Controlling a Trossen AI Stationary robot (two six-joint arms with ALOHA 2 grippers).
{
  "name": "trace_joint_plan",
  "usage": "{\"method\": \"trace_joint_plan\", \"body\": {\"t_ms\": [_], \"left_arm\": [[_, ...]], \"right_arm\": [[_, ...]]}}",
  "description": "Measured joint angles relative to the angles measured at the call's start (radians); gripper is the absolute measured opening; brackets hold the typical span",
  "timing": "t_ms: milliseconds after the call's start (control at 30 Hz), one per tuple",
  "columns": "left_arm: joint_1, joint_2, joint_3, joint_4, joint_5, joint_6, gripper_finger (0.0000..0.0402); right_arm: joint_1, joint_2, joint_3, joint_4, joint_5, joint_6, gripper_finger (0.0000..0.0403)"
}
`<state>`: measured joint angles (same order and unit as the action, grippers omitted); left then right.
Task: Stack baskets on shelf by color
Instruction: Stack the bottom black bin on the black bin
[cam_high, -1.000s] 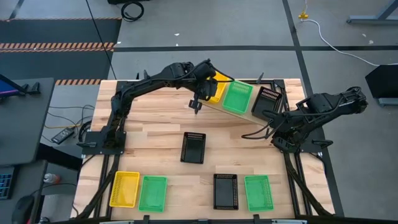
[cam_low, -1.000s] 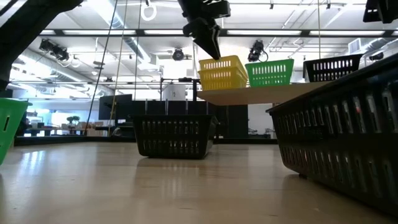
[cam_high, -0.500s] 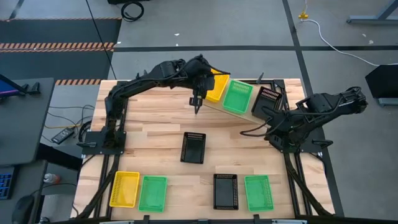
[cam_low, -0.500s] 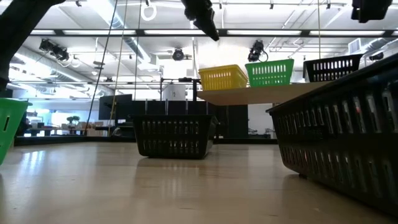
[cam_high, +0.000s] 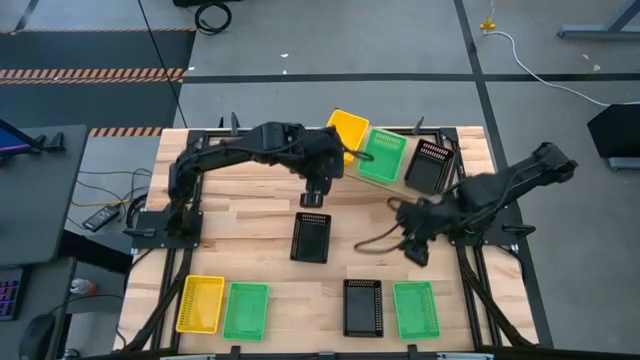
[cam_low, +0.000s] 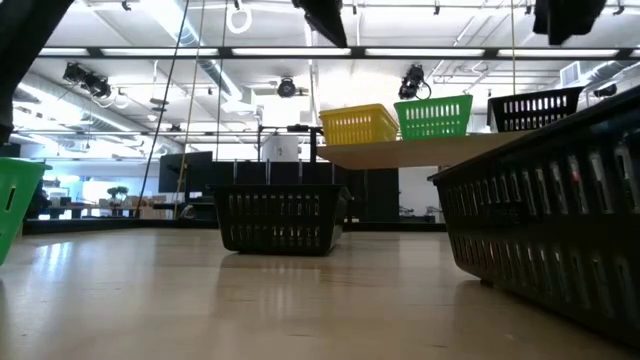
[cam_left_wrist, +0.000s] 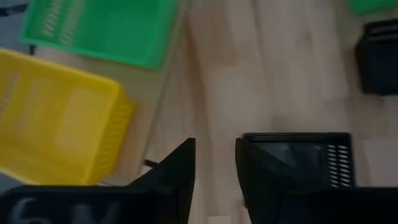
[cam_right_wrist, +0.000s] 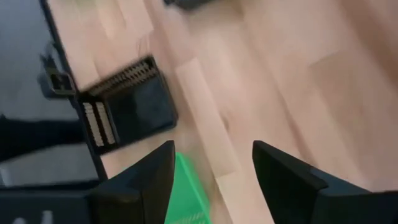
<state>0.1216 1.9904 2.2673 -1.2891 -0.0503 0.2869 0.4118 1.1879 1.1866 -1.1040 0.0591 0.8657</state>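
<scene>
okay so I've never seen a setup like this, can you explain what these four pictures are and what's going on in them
This is a robot with two dark arms at a wooden table, each ending in a two-finger gripper. One picture looks straight down, one looks level across the tabletop, and two come from cameras on the wrists.

A small raised shelf at the far edge carries a yellow basket, a green basket and a black basket. Five more baskets lie on the table, among them a black one in the middle.

The left gripper hangs high over the table, fingers apart, holding nothing. The right gripper is over bare wood on the right side, open and empty.
</scene>
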Motion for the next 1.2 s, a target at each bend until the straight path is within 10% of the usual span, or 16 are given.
{"method": "trace_joint_plan", "body": {"t_ms": [500,1200], "left_arm": [[-0.155,-0.053,-0.001,0.077,0.032,-0.408,0.0044],[-0.572,-0.075,0.000,0.181,-0.408,-1.014,0.0067]], "right_arm": [[0.197,0.340,0.000,0.229,-0.013,0.043,0.0220],[0.411,0.543,0.001,0.654,-0.039,0.006,0.0220]]}}
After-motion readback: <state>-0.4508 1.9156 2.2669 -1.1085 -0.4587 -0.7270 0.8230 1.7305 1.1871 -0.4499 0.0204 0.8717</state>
